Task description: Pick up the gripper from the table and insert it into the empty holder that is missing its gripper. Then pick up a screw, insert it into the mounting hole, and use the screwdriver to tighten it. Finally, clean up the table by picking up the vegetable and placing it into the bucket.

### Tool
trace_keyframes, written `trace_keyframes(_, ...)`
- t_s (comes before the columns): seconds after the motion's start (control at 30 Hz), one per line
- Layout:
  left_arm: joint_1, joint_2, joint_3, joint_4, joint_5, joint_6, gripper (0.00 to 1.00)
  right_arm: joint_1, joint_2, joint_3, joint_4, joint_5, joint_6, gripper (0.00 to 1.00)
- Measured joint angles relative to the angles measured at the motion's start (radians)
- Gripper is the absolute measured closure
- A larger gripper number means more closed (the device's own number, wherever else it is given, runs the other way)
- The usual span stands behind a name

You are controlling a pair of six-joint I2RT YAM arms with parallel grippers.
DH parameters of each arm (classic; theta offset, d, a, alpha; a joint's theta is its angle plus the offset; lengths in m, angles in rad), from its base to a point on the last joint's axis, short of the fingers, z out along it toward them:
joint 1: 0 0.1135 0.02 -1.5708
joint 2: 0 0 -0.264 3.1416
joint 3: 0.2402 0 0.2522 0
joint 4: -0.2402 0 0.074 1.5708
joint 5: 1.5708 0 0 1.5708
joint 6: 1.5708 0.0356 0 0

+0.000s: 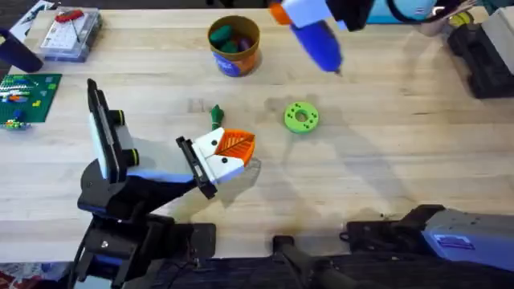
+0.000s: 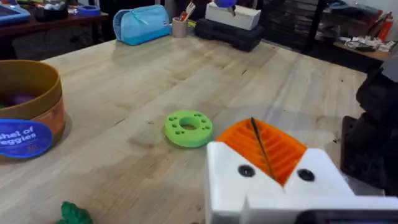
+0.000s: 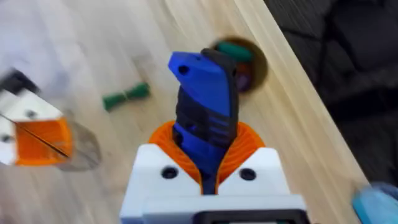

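Vegetable [image 1: 216, 115] lies on wooden table [image 1: 385, 160].

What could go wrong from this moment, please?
The right gripper holds the screwdriver high above the table; a loose grip could drop it. The vegetable lies close beside the left gripper, so a careless move might knock it away instead of picking it up for the bucket.

The right gripper [image 3: 208, 168] grips the blue screwdriver [image 3: 204, 115] between its orange pads [image 3: 245, 142], high above the wooden table [image 3: 106, 50]. Below lie the small green vegetable [image 3: 126, 96] and, near the table edge, the bucket [image 3: 239, 62] partly hidden behind the screwdriver. The left gripper [image 3: 37, 140] sits apart from the vegetable, pads pressed together
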Motion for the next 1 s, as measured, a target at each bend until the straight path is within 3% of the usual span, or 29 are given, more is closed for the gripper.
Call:
trace_keyframes(0.1, 0.0, 0.0, 0.0, 0.0, 0.0, 0.0, 0.991, -0.002, 0.0, 0.001, -0.069, 0.122, -0.039, 0.934)
trace_keyframes(0.27, 0.0, 0.0, 0.0, 0.0, 0.0, 0.0, 0.991, -0.004, 0.0, 0.004, -0.255, 0.222, -0.081, 0.934)
trace_keyframes(0.57, 0.0, 0.0, 0.0, 0.0, 0.0, 0.0, 0.996, -0.032, 0.003, 0.004, -0.269, 0.321, -0.161, 0.975)
trace_keyframes(0.73, 0.0, 0.0, 0.0, 0.0, 0.0, 0.0, 0.996, -0.159, 0.05, -0.007, -0.272, 0.351, -0.219, 0.976)
trace_keyframes(1.0, 0.0, 0.0, 0.0, 0.0, 0.0, 0.0, 0.996, -0.358, 0.238, -0.115, -0.26, 0.381, -0.415, 0.977)
